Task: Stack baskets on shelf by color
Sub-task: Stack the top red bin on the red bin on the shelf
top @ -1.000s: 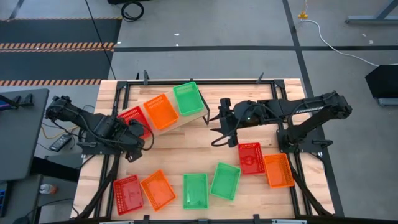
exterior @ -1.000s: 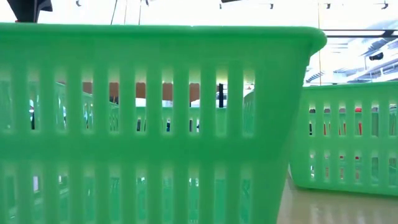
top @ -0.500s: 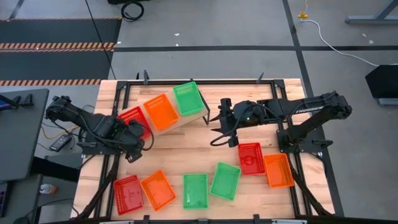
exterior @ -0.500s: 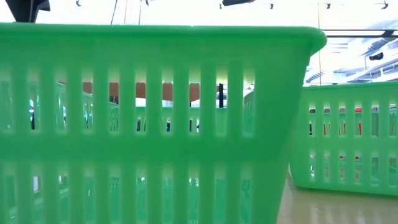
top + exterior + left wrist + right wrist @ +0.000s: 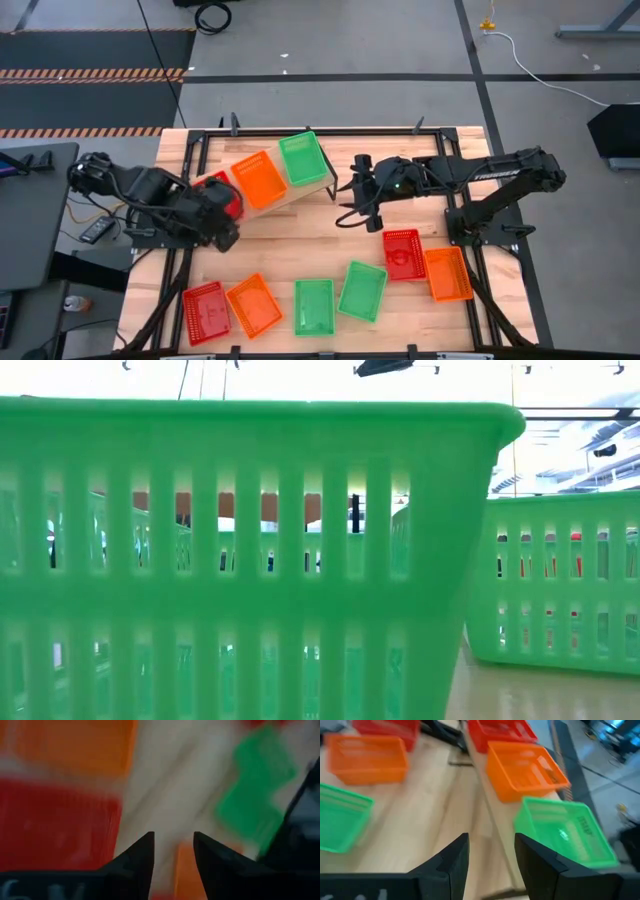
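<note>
Pale wood tabletop (image 5: pixel 300 240): slatted, the largest surface; it carries the shelf and six loose baskets.
Shelf (image 5: pixel 318 190): a pale plank set at an angle near the far edge. It holds one red basket (image 5: pixel 218 186), one orange basket (image 5: pixel 262 178) and one green basket (image 5: pixel 303 158) in a row, apparently one base per colour for the stacks.
Loose baskets, near edge: red (image 5: pixel 205 312), orange (image 5: pixel 253 304) and green (image 5: pixel 313 306) lie side by side, with a second green one (image 5: pixel 363 290) just beside them at a tilt.
Loose baskets, right side: a red one (image 5: pixel 403 253) touches an orange one (image 5: pixel 447 274), near the right arm's base.
Progress: judged early; six baskets are not yet stacked.
Left gripper (image 5: pixel 222 232): the arm reaches in from the table's left edge, its wrist over the shelf's red basket. The fingers (image 5: pixel 142 851) stand spread and pinch nothing.
Right gripper (image 5: pixel 350 208): the arm stretches across from the right, hanging just off the shelf's green end. Its fingers (image 5: pixel 457 851) are parted and empty.
Low camera: filled by a green basket wall (image 5: pixel 250 550); only part of the right gripper can be made out there, at the top edge.
</note>
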Tool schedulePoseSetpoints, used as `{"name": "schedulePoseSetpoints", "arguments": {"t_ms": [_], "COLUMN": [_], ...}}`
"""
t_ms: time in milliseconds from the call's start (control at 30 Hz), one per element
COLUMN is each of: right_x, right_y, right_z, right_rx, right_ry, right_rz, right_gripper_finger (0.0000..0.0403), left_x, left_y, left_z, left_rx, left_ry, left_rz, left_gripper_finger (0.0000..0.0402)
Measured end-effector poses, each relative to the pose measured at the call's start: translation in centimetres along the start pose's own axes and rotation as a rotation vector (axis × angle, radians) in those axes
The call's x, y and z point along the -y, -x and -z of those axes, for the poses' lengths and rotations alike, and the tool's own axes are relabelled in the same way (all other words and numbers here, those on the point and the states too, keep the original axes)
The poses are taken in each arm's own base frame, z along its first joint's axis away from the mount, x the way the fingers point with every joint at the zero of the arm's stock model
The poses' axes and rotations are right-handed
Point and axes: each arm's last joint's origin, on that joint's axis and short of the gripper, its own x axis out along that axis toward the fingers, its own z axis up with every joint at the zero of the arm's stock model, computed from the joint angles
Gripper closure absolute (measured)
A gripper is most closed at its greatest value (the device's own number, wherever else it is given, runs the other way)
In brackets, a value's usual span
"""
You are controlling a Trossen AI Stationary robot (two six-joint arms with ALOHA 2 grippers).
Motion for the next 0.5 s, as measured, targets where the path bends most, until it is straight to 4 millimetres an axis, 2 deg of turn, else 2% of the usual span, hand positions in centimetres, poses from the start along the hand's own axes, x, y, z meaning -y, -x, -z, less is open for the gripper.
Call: {"name": "schedulePoseSetpoints", "arguments": {"t_ms": [100,200,300,500], "right_x": [-0.5,-0.7,-1.1,-3.3], "right_y": [-0.7,-1.4,-2.0,-4.2], "right_z": [0.3,0.5,0.6,2.3], "right_rx": [0.028,0.046,0.058,0.1], "right_ry": [0.02,0.024,0.025,0.05], "right_rz": [-0.075,-0.11,-0.152,-0.306], "right_gripper_finger": [0.0238,0.0238,0.0238,0.0238], "left_x": [1.0,1.9,3.1,4.6], "left_y": [-0.7,-1.9,-3.7,-7.3], "left_z": [0.1,0.0,0.0,-0.2], "left_rx": [0.21,0.322,0.433,0.638], "left_ry": [-0.061,-0.112,-0.125,-0.335], "left_rz": [-0.015,0.01,0.072,0.134], "left_gripper_finger": [0.0259,0.0259,0.026,0.0262]}}
